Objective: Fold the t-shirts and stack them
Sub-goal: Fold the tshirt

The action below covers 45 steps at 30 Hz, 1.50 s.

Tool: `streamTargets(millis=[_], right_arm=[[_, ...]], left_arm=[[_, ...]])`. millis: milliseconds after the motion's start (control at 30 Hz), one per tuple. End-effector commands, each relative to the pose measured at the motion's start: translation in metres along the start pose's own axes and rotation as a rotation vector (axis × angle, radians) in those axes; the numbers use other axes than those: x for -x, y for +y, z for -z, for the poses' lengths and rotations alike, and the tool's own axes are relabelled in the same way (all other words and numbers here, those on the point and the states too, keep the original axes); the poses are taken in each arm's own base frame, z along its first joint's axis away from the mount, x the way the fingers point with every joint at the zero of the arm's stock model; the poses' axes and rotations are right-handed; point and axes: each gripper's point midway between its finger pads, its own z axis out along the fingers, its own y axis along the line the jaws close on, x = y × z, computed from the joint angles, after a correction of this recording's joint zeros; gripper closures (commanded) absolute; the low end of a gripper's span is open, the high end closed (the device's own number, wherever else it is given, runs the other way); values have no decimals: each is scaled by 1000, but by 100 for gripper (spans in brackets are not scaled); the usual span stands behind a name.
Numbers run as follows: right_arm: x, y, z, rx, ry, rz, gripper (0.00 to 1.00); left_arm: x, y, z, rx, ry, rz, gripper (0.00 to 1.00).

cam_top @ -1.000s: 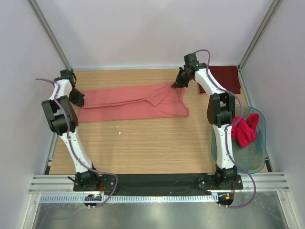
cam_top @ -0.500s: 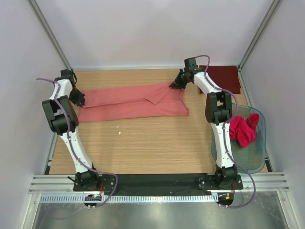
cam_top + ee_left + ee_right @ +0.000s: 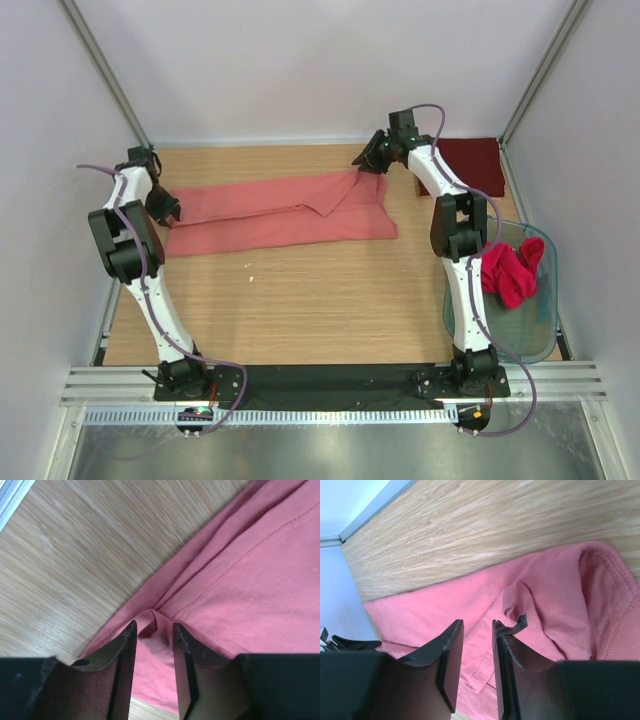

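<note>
White walls and an aluminium frame close in a wooden table (image 3: 300, 310). From above, the salmon-pink shirt (image 3: 280, 215) lies across the far half, folded lengthwise into a long band. The left gripper (image 3: 168, 210) sits at its left end and the right gripper (image 3: 362, 160) just beyond its far right corner. A dark maroon shirt (image 3: 475, 160) lies flat in the far right corner, apparently already folded. The bright red-pink shirts (image 3: 508, 275) are heaped unfolded in the greenish tub (image 3: 515, 348) at the right edge.

So one shirt looks done and one is partway. The salmon band needs its crosswise folds and then stacking on the maroon one. The heap is untouched, and I cannot tell how many shirts it holds. Otherwise the count is one salmon shirt, one maroon shirt, one tub and two arms.

The left wrist view shows the jaws parted, with a small pucker of cloth (image 3: 152, 642) sitting between them — it looks let go rather than pinched.

The right wrist view shows the jaws apart above the shirt with nothing between them — released.
</note>
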Motion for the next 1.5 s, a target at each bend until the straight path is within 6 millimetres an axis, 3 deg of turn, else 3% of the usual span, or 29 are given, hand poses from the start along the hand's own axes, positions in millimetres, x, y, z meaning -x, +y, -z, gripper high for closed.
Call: streamTargets(millis=[0,133,200,333,400,467,567,700,933,1133,1467], right_arm=[[24,31,21,64,-69,36,63],[22,43,34,58,-64,65,60],[7,48,39,50,-30,94,58],[-51,61,38,13,66,196,53],[-70,60,37,4,104,207,52],[-90,56,33,-8,138,231,52],[-102,47,28,-28,161,236,52],[-104,39,22,-41,165,236,54],[-113,32,17,-58,176,221,54],[-117,22,6,-75,192,213,53],[-103,42,-16,4,159,175,54]], left_arm=[[30,-10,49,-52,-117,-8,63],[40,-15,71,-83,-160,-3,52],[41,-15,83,-102,-175,1,50],[31,-22,89,-161,-156,4,49],[18,-25,86,-182,-128,-2,52],[-4,-41,84,-245,-86,-37,57],[-30,-59,73,-312,-23,-43,59],[-73,-75,60,-350,68,-87,65],[-113,-82,61,-363,104,-148,66],[-122,-81,62,-374,124,-147,66],[-127,-81,72,-386,118,-162,66]])
